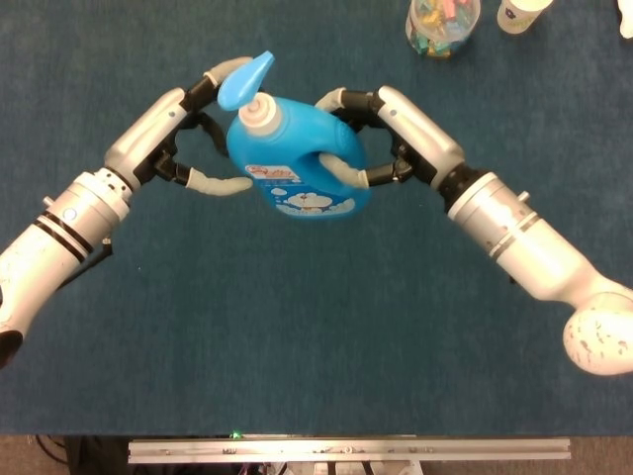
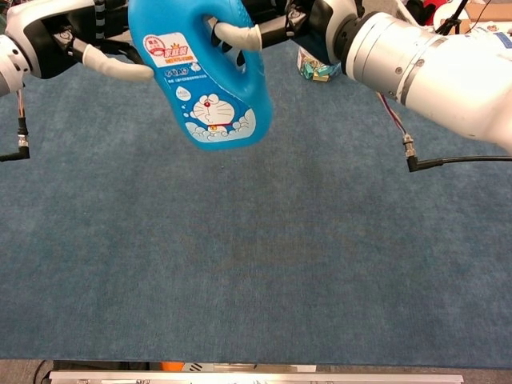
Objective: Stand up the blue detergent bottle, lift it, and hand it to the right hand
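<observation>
The blue detergent bottle [image 1: 297,158] hangs upright in the air above the blue table, its cap and spout on top; the chest view shows its cartoon label [image 2: 208,88]. My right hand [image 1: 391,134] grips the bottle by its handle, with a finger [image 2: 236,36] hooked through the opening. My left hand [image 1: 183,139] is on the bottle's left side with its fingers spread. Its thumb [image 2: 120,68] reaches only to the bottle's edge, and a gap shows between palm and bottle.
A clear jar [image 1: 442,25] of colourful items and a white container [image 1: 519,12] stand at the table's far right edge. The blue mat [image 1: 297,327] spreads below the bottle. A black cable [image 2: 448,162] hangs from my right arm.
</observation>
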`<state>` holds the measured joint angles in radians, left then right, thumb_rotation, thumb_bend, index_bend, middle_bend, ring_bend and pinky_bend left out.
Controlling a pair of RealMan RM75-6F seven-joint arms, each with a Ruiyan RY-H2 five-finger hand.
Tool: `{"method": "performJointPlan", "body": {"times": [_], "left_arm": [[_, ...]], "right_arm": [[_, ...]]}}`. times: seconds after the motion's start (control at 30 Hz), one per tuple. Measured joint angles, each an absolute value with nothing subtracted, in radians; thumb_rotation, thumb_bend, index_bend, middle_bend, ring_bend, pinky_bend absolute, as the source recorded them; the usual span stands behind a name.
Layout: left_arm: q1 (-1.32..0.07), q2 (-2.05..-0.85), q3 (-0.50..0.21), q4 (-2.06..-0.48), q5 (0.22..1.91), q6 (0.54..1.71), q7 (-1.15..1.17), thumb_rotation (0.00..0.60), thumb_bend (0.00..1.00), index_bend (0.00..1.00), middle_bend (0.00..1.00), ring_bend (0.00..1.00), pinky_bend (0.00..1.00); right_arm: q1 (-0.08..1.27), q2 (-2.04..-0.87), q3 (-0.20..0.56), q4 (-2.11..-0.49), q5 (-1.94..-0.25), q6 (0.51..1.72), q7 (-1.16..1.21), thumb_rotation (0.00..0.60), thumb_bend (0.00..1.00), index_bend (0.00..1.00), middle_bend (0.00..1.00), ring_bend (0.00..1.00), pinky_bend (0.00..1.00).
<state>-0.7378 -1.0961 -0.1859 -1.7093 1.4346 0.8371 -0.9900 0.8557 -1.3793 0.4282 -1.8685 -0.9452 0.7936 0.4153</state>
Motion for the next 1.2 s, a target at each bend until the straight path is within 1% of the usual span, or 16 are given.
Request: {"method": "performJointPlan", "body": {"times": [0.37,0.57,0.73,0.93,1.2], "left_arm": [[-0.731,-1.053,-0.166,-1.696,1.439,0.818,-0.984,0.600,0.15,0.00,0.00,0.00,0.28],[-0.719,-1.031,-0.149,-1.679,1.439,0.813,-0.959,0.600,0.15,0.00,0.00,0.00,0.28],[-0.707,-1.016,-0.136,-1.665,1.441,0.819,-0.920,0.600,0.15,0.00,0.00,0.00,0.28],[-0.681,-1.007,-0.119,-1.649,1.433,0.850,-0.772,0.600,0.15,0.00,0.00,0.00,0.28],[-0.622,-0.998,-0.100,-1.654,1.358,0.930,-0.435,0.600,0.15,0.00,0.00,0.00,0.28]], "right_arm": [[0.817,-1.332,0.434,-1.882,-1.006,0.786,0.464,0.600,0.39,0.48,0.50,0.43,0.48],[0.763,-1.274,0.432,-1.923,-1.087,0.806,0.503,0.600,0.39,0.48,0.50,0.43,0.48],[0.698,-1.214,0.419,-1.964,-1.171,0.845,0.552,0.600,0.39,0.48,0.50,0.43,0.48],[0.606,-1.137,0.387,-2.004,-1.296,0.915,0.637,0.600,0.39,0.48,0.50,0.43,0.48],[0.480,-1.048,0.310,-2.022,-1.464,1.054,0.765,0.600,0.39,0.48,0.50,0.43,0.48]]}}
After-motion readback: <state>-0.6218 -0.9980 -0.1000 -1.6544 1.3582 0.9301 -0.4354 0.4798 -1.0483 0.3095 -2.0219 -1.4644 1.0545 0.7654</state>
